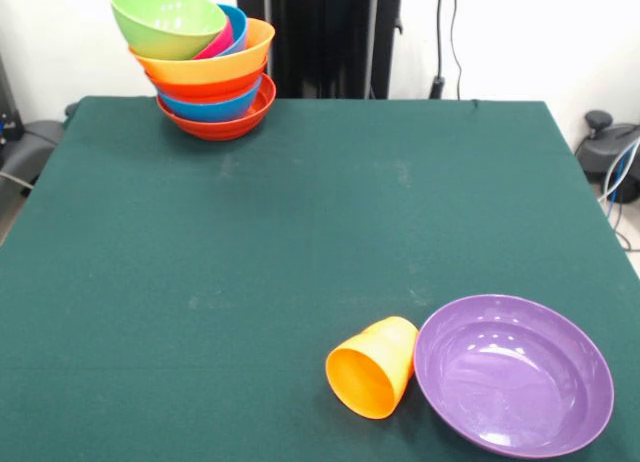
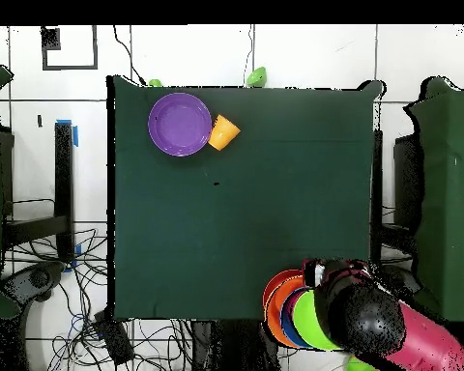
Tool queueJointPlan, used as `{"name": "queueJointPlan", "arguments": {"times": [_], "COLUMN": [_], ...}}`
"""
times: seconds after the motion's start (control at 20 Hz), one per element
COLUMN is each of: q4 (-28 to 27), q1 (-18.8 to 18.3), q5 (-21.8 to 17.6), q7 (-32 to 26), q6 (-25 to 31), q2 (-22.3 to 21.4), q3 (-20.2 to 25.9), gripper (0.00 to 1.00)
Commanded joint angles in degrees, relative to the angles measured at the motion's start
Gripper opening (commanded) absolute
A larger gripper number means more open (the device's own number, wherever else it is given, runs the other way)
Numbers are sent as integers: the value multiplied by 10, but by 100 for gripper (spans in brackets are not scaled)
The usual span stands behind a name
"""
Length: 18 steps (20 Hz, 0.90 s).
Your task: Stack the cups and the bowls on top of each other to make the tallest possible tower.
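Note:
The tower [image 1: 215, 77] stands at the table's far left corner in the front view. It has a red-orange bowl [image 1: 225, 127] at the base, then blue, red-orange and a wide orange bowl [image 1: 205, 64]. Blue and magenta bowls and a tilted green bowl [image 1: 165, 17] sit on top. The small orange cup [image 1: 372, 367] lies on its side, touching the large purple bowl [image 1: 513, 372] at the near right. In the overhead view the red and black arm [image 2: 410, 338] hangs over the tower [image 2: 289, 309] and its gripper [image 2: 333, 278] is above the pile.
The black pedestal [image 1: 320, 37] stands behind the table's far edge, right of the tower. In the overhead view the cup [image 2: 223, 131] and purple bowl [image 2: 180, 124] lie near the opposite table edge. Small green things [image 2: 258, 75] show just beyond that edge.

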Motion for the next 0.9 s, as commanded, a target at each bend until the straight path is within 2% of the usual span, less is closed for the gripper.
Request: {"name": "queueJointPlan", "arguments": {"times": [0.05,0.35,0.6,0.8,0.9], "q4": [-189,-267,-289,-308,-327], "q1": [84,118,138,153,157], "q5": [-57,-67,-70,-70,-63], "q7": [156,185,204,198,180], "q6": [5,-22,-99,-125,-114], "q2": [205,302,370,404,417], "q3": [-52,-63,-77,-92,-86], "gripper": [100,100,100,100,100]}}
